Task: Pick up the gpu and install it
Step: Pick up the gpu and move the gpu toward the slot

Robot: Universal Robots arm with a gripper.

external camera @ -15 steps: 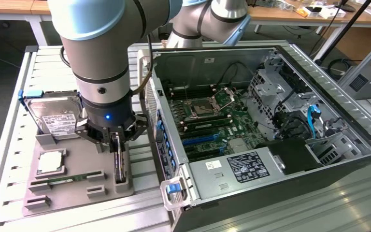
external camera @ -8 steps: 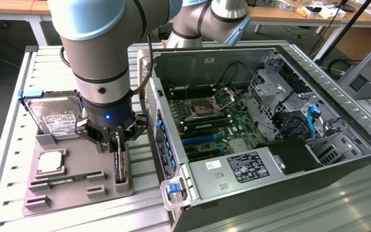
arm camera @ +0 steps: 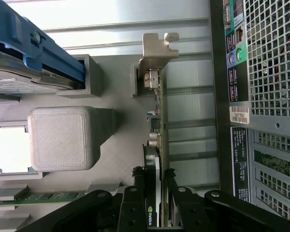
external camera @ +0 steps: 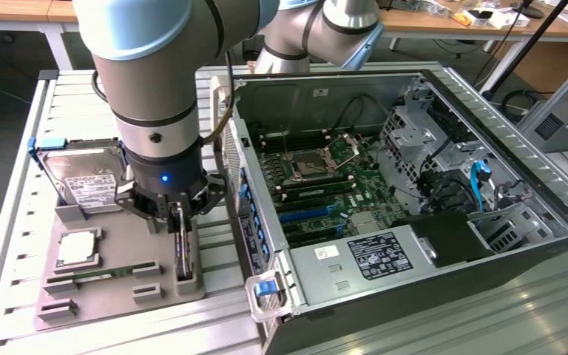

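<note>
Wrist view: black two-finger gripper (arm camera: pixel 155 195) about half closed, clamped on both flat faces of the gpu (arm camera: pixel 159 140), a thin black rectangular expansion card with a green board edge and a bent silver metal end bracket (arm camera: pixel 157 48). Stands edge-on and upright in a slot of the matte grey printed plastic fixture tray (external camera: pixel 116 292), apparently not yet lifted out. Sits at about eight o'clock in the exterior view, gripper (external camera: pixel 178 220) directly above, just beside the perforated rear wall of the open black and silver steel computer case (external camera: pixel 521 244).

Likely trouble from here:
- Narrow hold on hard, smooth faces, so possibly a slip or a swing of the long card.
- Possibly a snag of the hooked bracket in its grey pocket if drawn off the vertical.
- Possibly a knock on the case wall, close at three o'clock of the card.

Other surfaces:
- Ribbed bare aluminium table (external camera: pixel 8 244), faintly glossy.
- Silver hard drive in a blue plastic frame (external camera: pixel 85 181) at ten o'clock of the card.
- Slim green memory stick (external camera: pixel 101 275) standing on edge at eight o'clock.
- Inside the case, a green motherboard (external camera: pixel 333 177) with long blue plastic slots (external camera: pixel 309 214).
</note>
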